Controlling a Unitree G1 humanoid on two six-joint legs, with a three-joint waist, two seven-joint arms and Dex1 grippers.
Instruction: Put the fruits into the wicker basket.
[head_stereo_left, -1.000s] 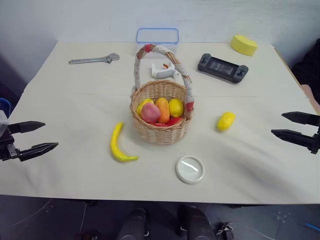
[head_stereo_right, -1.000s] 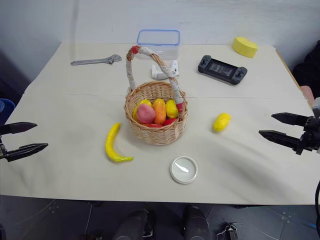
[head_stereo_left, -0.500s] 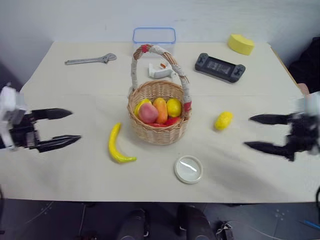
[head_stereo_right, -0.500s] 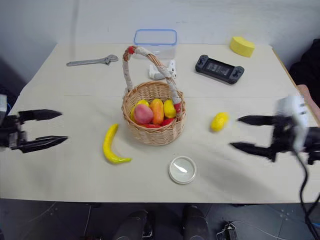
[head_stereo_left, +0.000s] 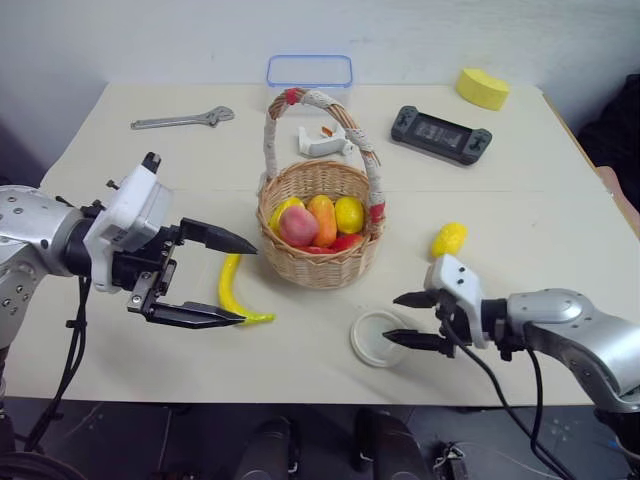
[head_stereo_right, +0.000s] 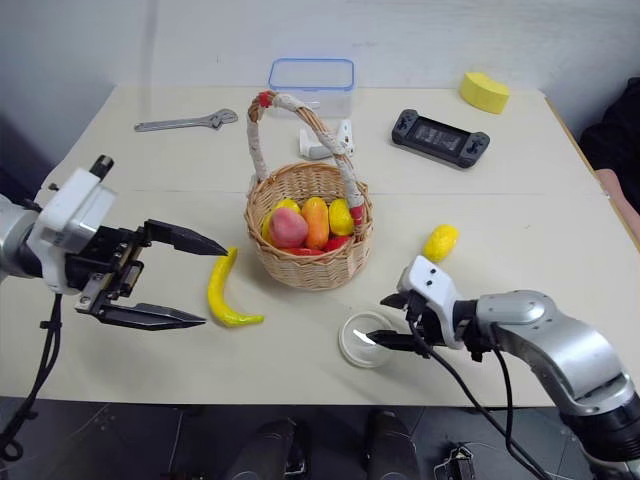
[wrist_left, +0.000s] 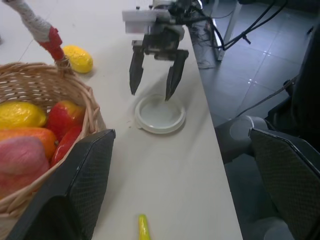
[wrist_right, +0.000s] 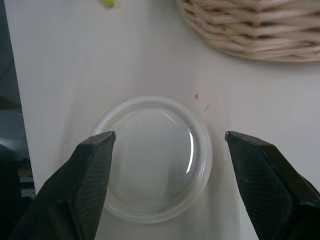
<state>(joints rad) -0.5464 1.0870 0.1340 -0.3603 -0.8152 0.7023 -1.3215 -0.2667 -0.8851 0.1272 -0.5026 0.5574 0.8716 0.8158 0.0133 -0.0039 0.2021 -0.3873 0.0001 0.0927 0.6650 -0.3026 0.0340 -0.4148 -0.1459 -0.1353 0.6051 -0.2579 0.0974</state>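
**Both grippers open near the basket, banana and lemon on the table**

The table (head_stereo_left: 120, 370) is covered by a cream cloth and carries everything. At its centre stands the wicker basket (head_stereo_left: 320, 262), upright, its tall cord-wrapped handle (head_stereo_left: 275, 125) arching over it with red ends. Inside lie several toy fruits: a pink one, an orange one, a yellow one and something red.

The left gripper (head_stereo_left: 222, 280) sits at about 9 o'clock from the basket, its two black fingers spread wide and empty, pointing toward the basket. The banana (head_stereo_left: 232, 290) lies flat on the cloth just beside the basket at about 8 o'clock; in the head views the gripper's open fingers stand on either side of it, but whether they touch it I cannot tell.

The right gripper (head_stereo_left: 402, 320) is at about 5 o'clock from the basket, fingers parted fairly wide and holding nothing. They straddle a round clear plastic lid (wrist_right: 152, 157) lying flat on the cloth; the right wrist view shows one fingertip at each side of its rim.

At the far edge, a clear blue-rimmed plastic box (head_stereo_left: 309, 70) stands at 12 o'clock, a black game controller (head_stereo_left: 444, 134) at 1 o'clock, a wrench (head_stereo_left: 186, 119) at 10 o'clock and a yellow sponge wedge (head_stereo_left: 486, 88) beyond the controller. A small white object (head_stereo_left: 328, 144) lies just behind the basket.

The lemon-like fruit (head_stereo_left: 449, 240) rests on the cloth at 3 o'clock from the basket, apart from it and outside the right gripper's fingers.
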